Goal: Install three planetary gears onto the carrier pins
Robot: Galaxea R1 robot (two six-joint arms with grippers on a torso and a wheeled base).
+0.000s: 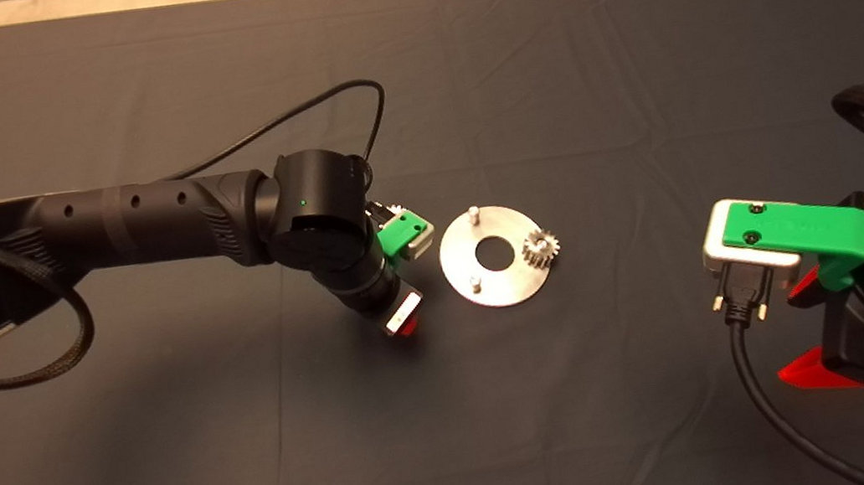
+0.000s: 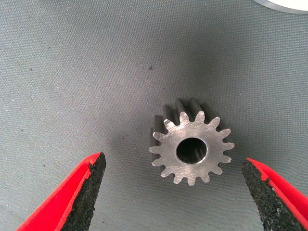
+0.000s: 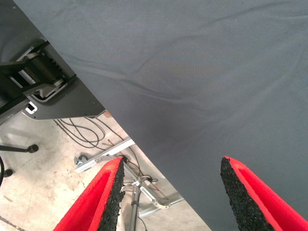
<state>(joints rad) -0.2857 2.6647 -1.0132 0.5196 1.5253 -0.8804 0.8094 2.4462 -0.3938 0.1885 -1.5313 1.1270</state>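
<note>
1. With one planetary gear (image 1: pixel 542 248) already seated on the right side of the carrier disc (image 1: pixel 499 288), mid-frame in the head view, the task looks about one third done.
2. Two carrier pins are bare: one at the disc's upper left (image 1: pixel 472 214), one at its lower left (image 1: pixel 476 284).
3. Left end effector (image 1: pixel 406 324) sits just left of the disc, pointing down at the dark mat (image 1: pixel 457 61) on the desk.
4. Left wrist view: second gear (image 2: pixel 191 147) lies flat on the mat between the red fingers (image 2: pixel 79 195), bore up; jaws wide apart, pads clear of the teeth, nothing gripped yet.
5. Disc edge (image 2: pixel 284 4) just shows at the top right of that wrist picture.
6. Third gear partly visible in the head view, just behind the left wrist's green camera mount.
7. Right end effector (image 1: pixel 804 334) is parked at the lower right of the head view, fingers spread, empty.
8. Left to do, by my read: grasp this gear, seat it, then fetch and seat the last.
</note>
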